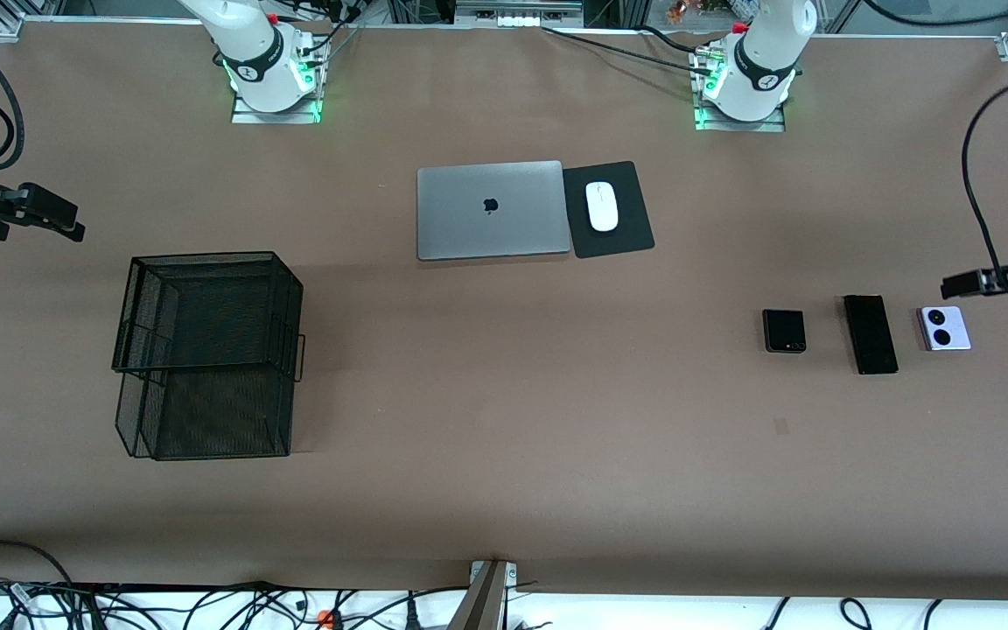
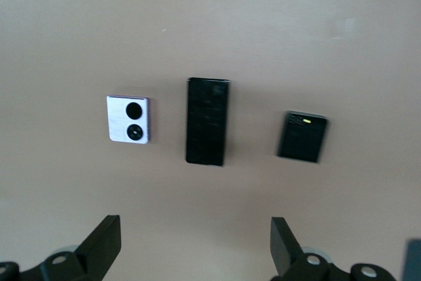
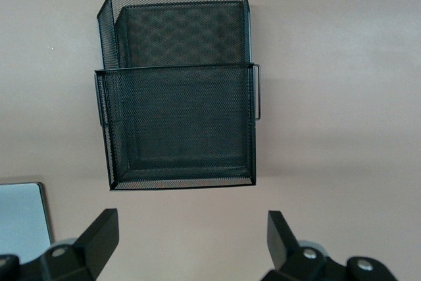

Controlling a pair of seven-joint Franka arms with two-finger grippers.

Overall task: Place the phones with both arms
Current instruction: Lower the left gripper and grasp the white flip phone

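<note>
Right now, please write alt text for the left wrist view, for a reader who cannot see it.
Three phones lie in a row on a brown table: a white-lavender phone, a long black phone, a small black phone. The left gripper hangs over them with open jaws.

left gripper (image 2: 191,245): only the two finger stubs show in the left wrist view; bases cut off by the picture's edge.
right gripper (image 3: 187,241): likewise cropped in the right wrist view.
both arms: run out of the front view at the tabletop's ends.
laptop (image 3: 23,218): one corner only in the right wrist view.
small black phone (image 2: 302,137): blurred.
</note>
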